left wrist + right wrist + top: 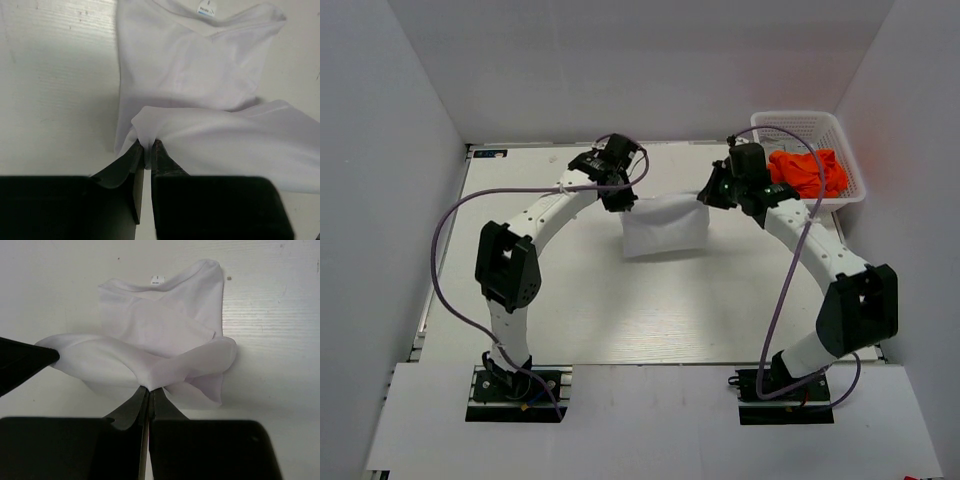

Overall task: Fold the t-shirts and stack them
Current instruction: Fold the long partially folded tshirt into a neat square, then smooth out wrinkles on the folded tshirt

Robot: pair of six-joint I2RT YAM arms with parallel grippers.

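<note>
The white t-shirt (pixel 665 228) lies partly folded on the table's far middle, its far edge lifted between both arms. My left gripper (pixel 622 200) is shut on that edge's left corner, the cloth pinched at the fingertips (pixel 146 146). My right gripper (pixel 705 198) is shut on the right corner, and the white t-shirt (pixel 160 335) bunches at the jaw tips (pixel 150 390). The collar with its label (pixel 206 10) faces away from the left wrist camera. Orange t-shirts (pixel 810 172) sit crumpled in the basket at the far right.
The white lattice basket (pixel 798 124) stands at the table's far right corner, just behind my right arm. White walls close in the table (pixel 620 310) on three sides. Purple cables loop over both arms.
</note>
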